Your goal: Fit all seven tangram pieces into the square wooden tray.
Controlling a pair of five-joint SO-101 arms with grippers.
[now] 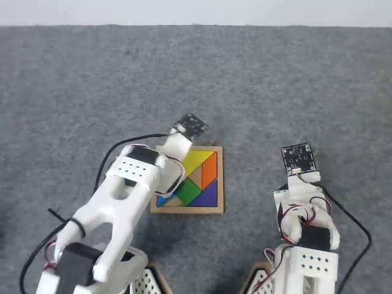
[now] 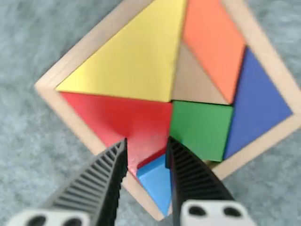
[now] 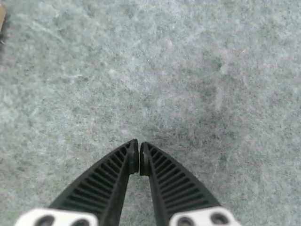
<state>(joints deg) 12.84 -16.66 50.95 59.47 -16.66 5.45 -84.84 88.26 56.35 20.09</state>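
The square wooden tray (image 1: 187, 211) lies at the table's middle, with my left arm (image 1: 135, 177) reaching over its near-left part. In the left wrist view the tray (image 2: 47, 89) holds a yellow triangle (image 2: 131, 56), an orange piece (image 2: 211, 42), a tan triangle (image 2: 195, 84), a green square (image 2: 202, 127), a dark blue triangle (image 2: 256, 108), a red triangle (image 2: 127, 117) and a light blue piece (image 2: 157, 181) at one corner. My left gripper (image 2: 146, 141) hovers open over the red and light blue pieces, holding nothing. My right gripper (image 3: 139, 143) is shut and empty above bare carpet.
Grey carpet covers the whole table. My right arm (image 1: 300, 202) is folded back at the near right, well apart from the tray. A pale wall strip runs along the far edge. A sliver of wood (image 3: 1, 14) shows at the edge of the right wrist view.
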